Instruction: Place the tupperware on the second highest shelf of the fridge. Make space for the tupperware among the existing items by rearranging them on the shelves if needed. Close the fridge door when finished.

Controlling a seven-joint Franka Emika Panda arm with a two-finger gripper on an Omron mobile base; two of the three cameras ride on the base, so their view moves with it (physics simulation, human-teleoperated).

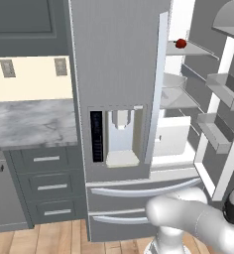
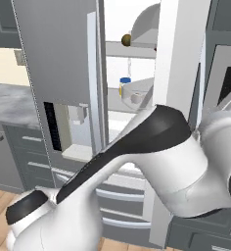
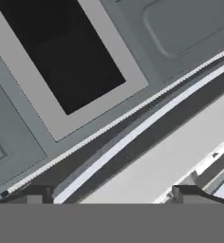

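The fridge [image 1: 116,59] stands with its left door shut and its right door [image 2: 178,54] swung open. Inside, pale grey shelves [image 1: 177,100] are stacked. A red apple-like fruit [image 1: 181,43] lies on the highest slab I can see, and the slab under it [image 1: 174,81] holds a pale, see-through container. A brown round fruit [image 2: 126,39] sits on an upper shelf, with a yellow blue-lidded jar [image 2: 125,86] one level lower. The tupperware is in view. My gripper [image 3: 111,197] is open with nothing between its fingertips [image 3: 38,194], facing a dark oven window [image 3: 61,52] and the open door's edge.
Door bins [image 1: 218,89] jut from the open door at the right. A marble counter [image 1: 29,121] with drawers [image 1: 47,186] lies left of the fridge. My arm [image 2: 151,162] crosses low in front of the fridge drawers [image 1: 139,191].
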